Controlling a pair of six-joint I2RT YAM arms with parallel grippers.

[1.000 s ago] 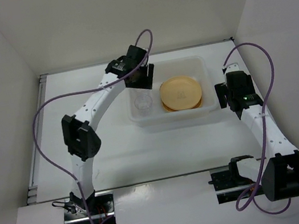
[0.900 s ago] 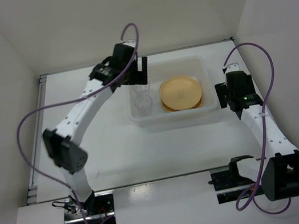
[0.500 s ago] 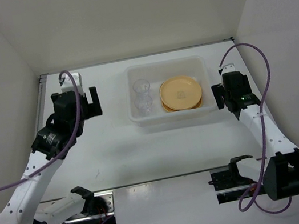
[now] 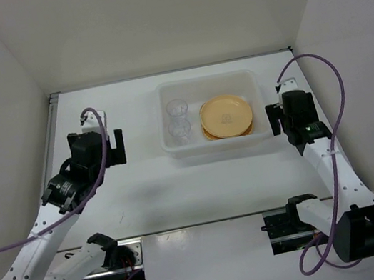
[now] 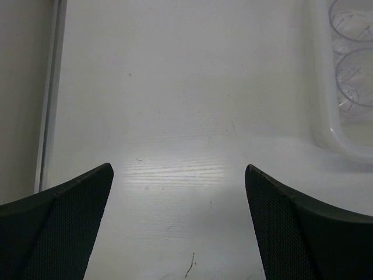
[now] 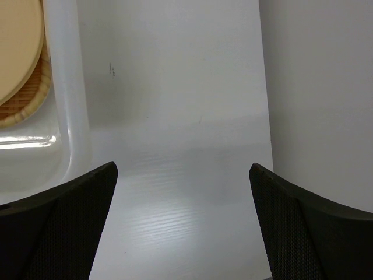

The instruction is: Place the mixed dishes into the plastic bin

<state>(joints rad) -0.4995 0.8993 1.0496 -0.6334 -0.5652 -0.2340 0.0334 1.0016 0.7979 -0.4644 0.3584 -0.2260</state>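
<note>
Mixed dishes are sitting inside the plastic bin, toward the far middle of the table.

Nearest, both arms are folding outward from their bases at the table's near edge, each elbow jutting toward its own near corner. From there the left forearm is angling away and inward, carrying the left end effector over bare table, well apart from the bin's left end. Its jaws are spreading wide, gripping nothing. The right forearm is reaching straight away, and the right end effector is hovering just beside the bin's right end, jaws also gaping and empty.

Farther on, two clear cups are standing in the bin's left part. The round plates are lying stacked on the woven tray in its right part.
</note>
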